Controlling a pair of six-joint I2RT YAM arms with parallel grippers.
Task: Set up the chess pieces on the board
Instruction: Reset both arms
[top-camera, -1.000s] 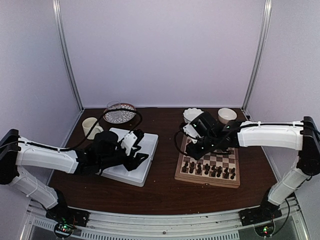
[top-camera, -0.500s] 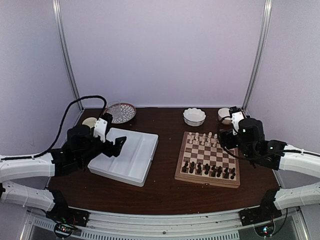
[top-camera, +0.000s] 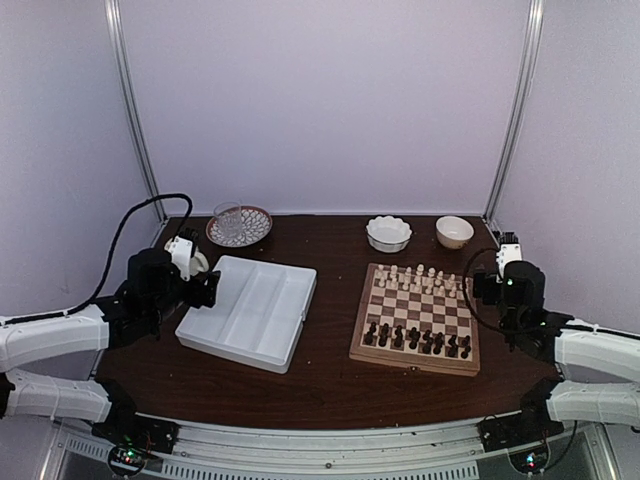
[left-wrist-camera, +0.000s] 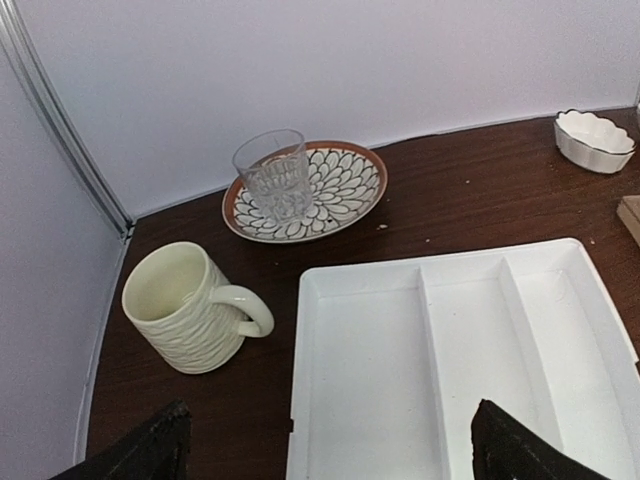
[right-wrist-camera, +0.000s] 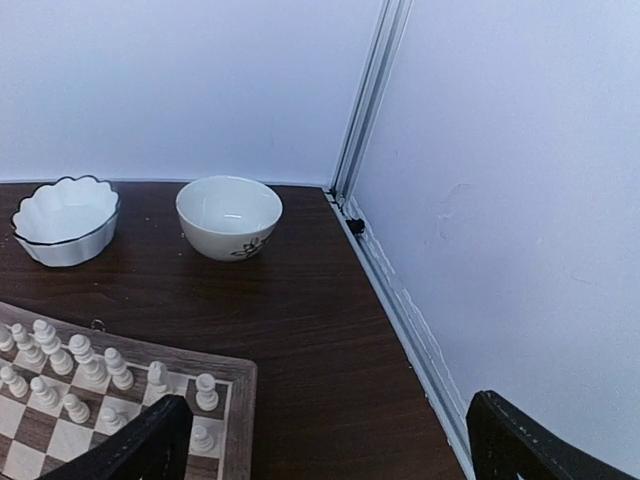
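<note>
The board (top-camera: 418, 311) lies right of centre, its far right corner (right-wrist-camera: 238, 398) showing in the right wrist view. The dark chess pieces (top-camera: 415, 338) stand in two rows along its near edge. Pale cream pieces (top-camera: 415, 277) fill the far rows (right-wrist-camera: 95, 365). My right gripper (top-camera: 492, 284) hangs just off the board's right edge, open and empty (right-wrist-camera: 325, 440). My left gripper (top-camera: 200, 283) is at the left end of the white tray, open (left-wrist-camera: 330, 445), with nothing between its fingers (left-wrist-camera: 160, 448).
A white divided tray (top-camera: 250, 310) lies left of centre (left-wrist-camera: 460, 350). A cream mug (left-wrist-camera: 190, 305) stands by it. Behind are a glass (left-wrist-camera: 275, 178) on a patterned plate (left-wrist-camera: 345, 185), a scalloped bowl (right-wrist-camera: 62, 220) and a round bowl (right-wrist-camera: 228, 215). The right wall's rail (right-wrist-camera: 400, 300) is close.
Both arms have drawn back, the left off the tray toward the left, the right off the board toward the right wall. Both grippers have opened wide.
</note>
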